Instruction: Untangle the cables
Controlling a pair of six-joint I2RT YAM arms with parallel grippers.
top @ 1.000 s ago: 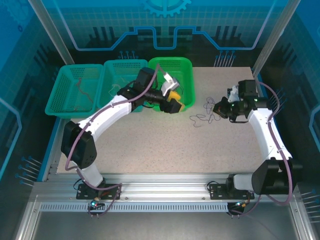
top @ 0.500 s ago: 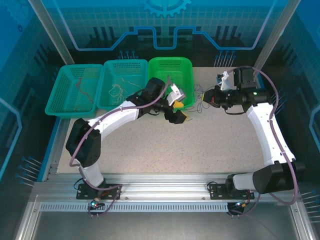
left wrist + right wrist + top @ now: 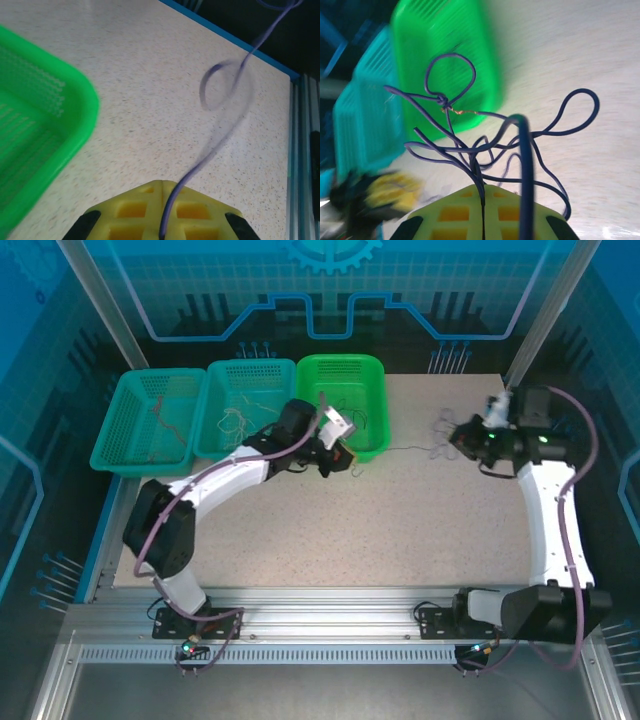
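Broad bare table point(image 3: 400, 540) toward the near edge. Left gripper point(image 3: 342, 458), arm bent inward to the near-right corner of the green basket point(image 3: 340, 361), clenched on one dark purple strand point(image 3: 220, 135). Right gripper point(image 3: 462, 437), near the far-right edge, clamped on the looping cables point(image 3: 470, 150). From above, a thin line running between both grippers; from the wrists, yellow fingers point(image 3: 135, 210) pinched together.

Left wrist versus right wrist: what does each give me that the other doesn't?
Left wrist: a single purple cable rising from the shut left gripper into one loop. Right wrist: a knotted tangle of purple cables pinched in the shut right gripper, teal baskets behind. Both: green basket, speckled table.
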